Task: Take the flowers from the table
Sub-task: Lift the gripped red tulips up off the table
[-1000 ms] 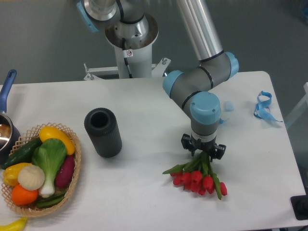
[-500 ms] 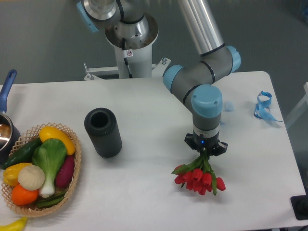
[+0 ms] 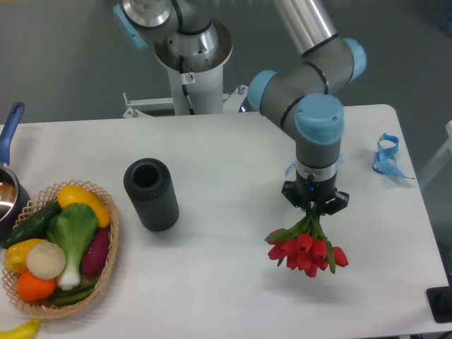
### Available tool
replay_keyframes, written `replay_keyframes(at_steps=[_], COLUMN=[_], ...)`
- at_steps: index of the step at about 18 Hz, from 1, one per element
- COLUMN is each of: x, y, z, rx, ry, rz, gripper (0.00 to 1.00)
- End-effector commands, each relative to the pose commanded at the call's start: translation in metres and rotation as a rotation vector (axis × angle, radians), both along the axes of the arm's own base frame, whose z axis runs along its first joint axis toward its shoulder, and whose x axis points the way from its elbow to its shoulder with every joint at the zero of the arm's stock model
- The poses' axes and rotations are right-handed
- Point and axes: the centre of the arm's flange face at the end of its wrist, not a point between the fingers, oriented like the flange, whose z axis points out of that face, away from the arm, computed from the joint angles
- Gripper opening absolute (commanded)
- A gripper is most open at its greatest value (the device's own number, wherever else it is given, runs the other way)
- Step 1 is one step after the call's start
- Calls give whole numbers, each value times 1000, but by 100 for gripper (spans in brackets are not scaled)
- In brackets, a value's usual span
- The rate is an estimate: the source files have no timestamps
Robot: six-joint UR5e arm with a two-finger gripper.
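Your gripper is pinching the flowers by the stems, blooms dangling right below it over the table. I'd go straight up, slow, so that thin bunch doesn't slip.

I see my arm reaching in from the upper middle, its silver tube running down to a bent elbow of grey joints with blue caps. The wrist points straight down over the right half of the worktop. My gripper hangs below it, its fingers closed tight around the stems of the flowers.
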Motion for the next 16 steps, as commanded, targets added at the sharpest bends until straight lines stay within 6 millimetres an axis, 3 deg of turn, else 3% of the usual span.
replay_keyframes(at_steps=[5, 16], x=[-6, -11], y=[5, 8], z=[20, 20], rx=[-12, -18], ry=[-25, -10], rz=[-2, -43], gripper=[0, 0])
